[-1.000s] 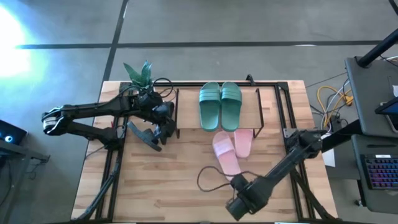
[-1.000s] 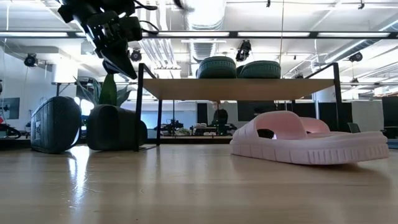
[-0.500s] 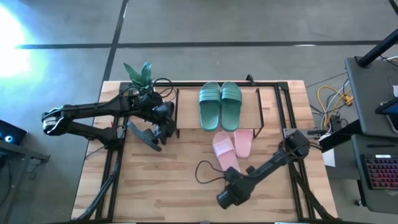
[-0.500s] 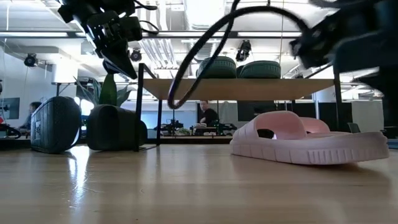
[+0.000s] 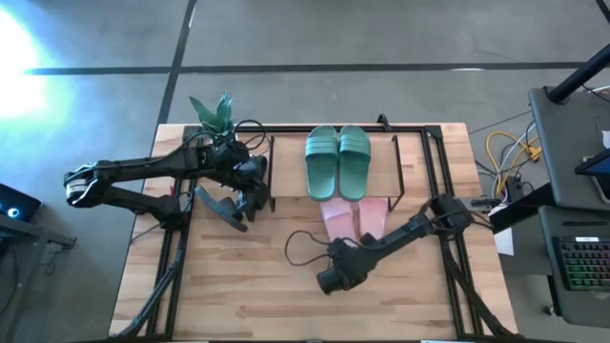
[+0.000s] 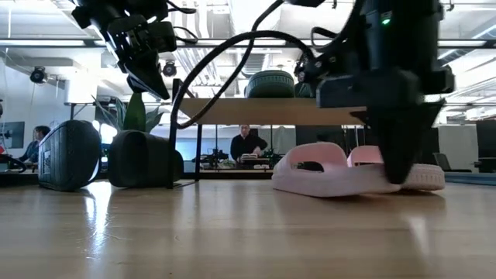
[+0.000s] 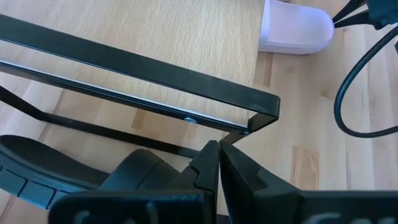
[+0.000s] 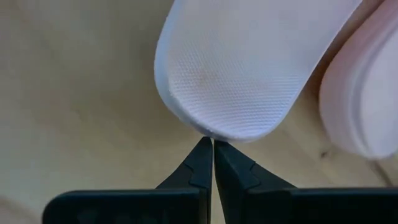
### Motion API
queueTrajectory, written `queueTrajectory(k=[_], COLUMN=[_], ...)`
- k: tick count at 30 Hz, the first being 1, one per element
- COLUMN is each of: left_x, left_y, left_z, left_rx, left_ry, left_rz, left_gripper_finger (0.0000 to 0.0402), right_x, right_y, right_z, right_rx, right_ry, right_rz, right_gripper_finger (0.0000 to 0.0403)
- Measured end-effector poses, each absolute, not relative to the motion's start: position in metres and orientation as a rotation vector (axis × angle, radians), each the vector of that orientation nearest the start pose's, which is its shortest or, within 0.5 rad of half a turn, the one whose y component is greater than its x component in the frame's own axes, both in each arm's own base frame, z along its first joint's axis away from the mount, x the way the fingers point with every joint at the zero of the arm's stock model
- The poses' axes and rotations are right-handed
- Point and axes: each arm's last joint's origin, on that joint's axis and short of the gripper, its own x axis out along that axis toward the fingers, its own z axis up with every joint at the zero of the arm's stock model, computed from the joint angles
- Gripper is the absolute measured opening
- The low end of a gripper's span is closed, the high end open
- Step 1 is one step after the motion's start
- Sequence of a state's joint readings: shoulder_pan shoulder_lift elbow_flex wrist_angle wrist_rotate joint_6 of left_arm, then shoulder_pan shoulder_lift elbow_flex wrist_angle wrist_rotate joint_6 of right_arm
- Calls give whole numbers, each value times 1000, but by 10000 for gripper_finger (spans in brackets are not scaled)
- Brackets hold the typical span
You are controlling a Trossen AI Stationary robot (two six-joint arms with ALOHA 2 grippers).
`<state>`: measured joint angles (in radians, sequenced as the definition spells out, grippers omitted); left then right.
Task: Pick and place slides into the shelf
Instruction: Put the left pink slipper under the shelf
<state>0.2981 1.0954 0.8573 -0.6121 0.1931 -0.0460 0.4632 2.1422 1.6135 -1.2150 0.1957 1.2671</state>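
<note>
1. wooden tabletop (image 5: 238, 286) on a concrete floor; potted plant (image 5: 214, 112) at the far left corner; a person seated at a desk in the room beyond, seen in the low view.
2. shelf (image 5: 286, 162) at the far middle; dark green pair (image 5: 338, 160) lies on its top board.
3. pale pink pair (image 5: 355, 215) on the table just near of the shelf, toes under its near edge. black pair (image 6: 105, 159) stands left of the shelf, beside the plant.
4. right gripper (image 5: 331, 278) fingers pressed shut, empty, tips touching the heel edge of the left pink slide (image 8: 242, 68).
5. left gripper (image 5: 250, 195) shut, empty, waiting by the shelf's left frame.
6. judgement: slides look light, soft rubber, textured footbed, likely to skid on wood when nudged. best hold is across the wide strap or pinching the sole's side wall.
</note>
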Motion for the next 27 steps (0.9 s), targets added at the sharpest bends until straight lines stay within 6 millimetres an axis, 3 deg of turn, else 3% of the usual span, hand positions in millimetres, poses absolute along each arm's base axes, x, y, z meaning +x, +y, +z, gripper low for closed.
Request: queueTrajectory(k=[8, 16, 20, 27], left_x=[207, 206, 206, 206], left_y=[58, 58, 58, 58], left_z=[266, 265, 265, 265], left_rx=[-241, -244, -244, -247], left_ry=[827, 836, 835, 835], left_rz=[126, 126, 127, 128], left_gripper_finger=[0, 0, 0, 0], right_x=[366, 369, 382, 414], right_y=[148, 150, 128, 84], right_z=[162, 197, 204, 193], right_rx=[461, 542, 540, 526], right_ry=[1367, 1339, 1267, 1181], right_rz=[-797, -543, -506, -397], right_gripper_finger=[8, 8, 8, 8])
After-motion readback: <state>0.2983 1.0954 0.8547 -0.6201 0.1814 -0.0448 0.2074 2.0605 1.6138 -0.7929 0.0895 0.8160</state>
